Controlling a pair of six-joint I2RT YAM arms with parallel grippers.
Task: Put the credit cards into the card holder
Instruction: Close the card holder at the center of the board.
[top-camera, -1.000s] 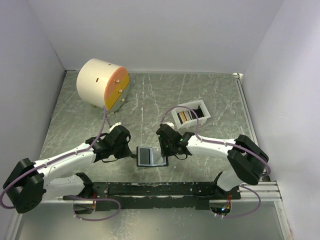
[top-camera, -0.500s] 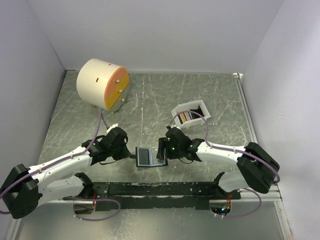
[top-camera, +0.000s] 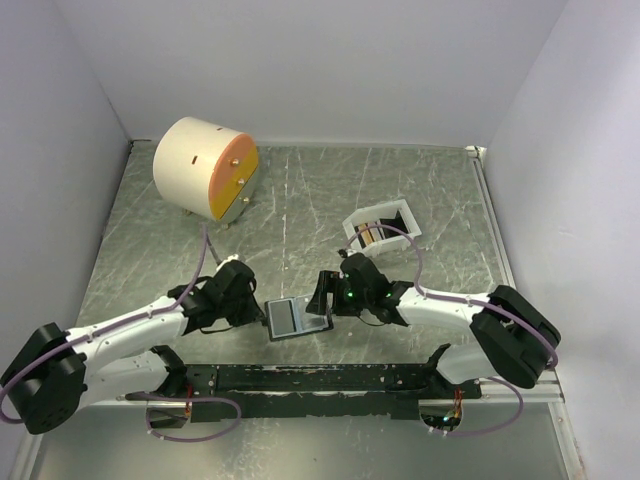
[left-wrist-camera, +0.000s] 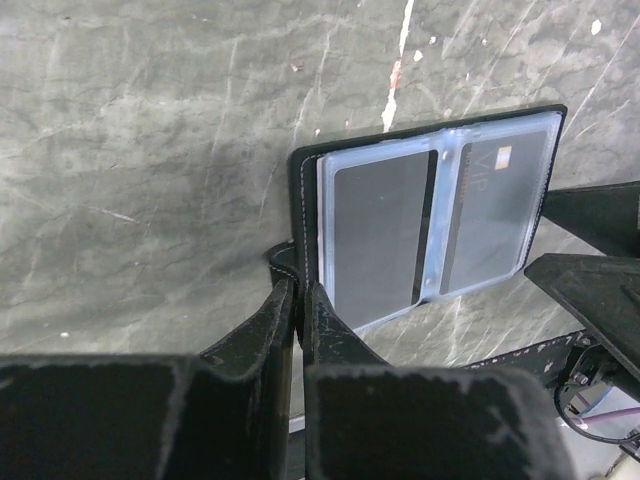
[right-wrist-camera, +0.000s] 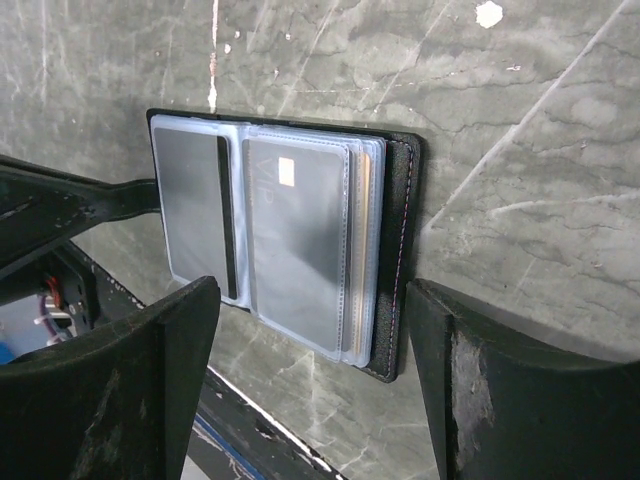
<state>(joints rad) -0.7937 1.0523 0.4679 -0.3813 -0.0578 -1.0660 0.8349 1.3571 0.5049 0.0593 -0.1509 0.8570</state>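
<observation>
Credit cards (top-camera: 372, 234), thin plastic ones in orange-tan and brown, stand on edge in a small white open tray (top-camera: 351, 229), just right of the middle in the top view. They wait there because they have not gone in yet.

The small black folding card holder (top-camera: 293, 318) lies open and flat on the grey scratched desk (top-camera: 300, 200), low in the middle of the top view, between the two arms. Its clear plastic pockets face up. Two dark grey cards (left-wrist-camera: 380, 235) already sit in the pockets, one on each side.

The left jaws are pinched shut on the holder's black left edge, at the bottom of the left wrist view. I think they hold it so it stays open and does not slide.

The right jaws are spread wide and hold nothing. They hang over the right half of the holder. The card under them looks tucked in, so I think the next job is to fetch another card from the tray.

A big cream drum with an orange face (top-camera: 205, 168) sits in the upper left, well apart from all this.
</observation>
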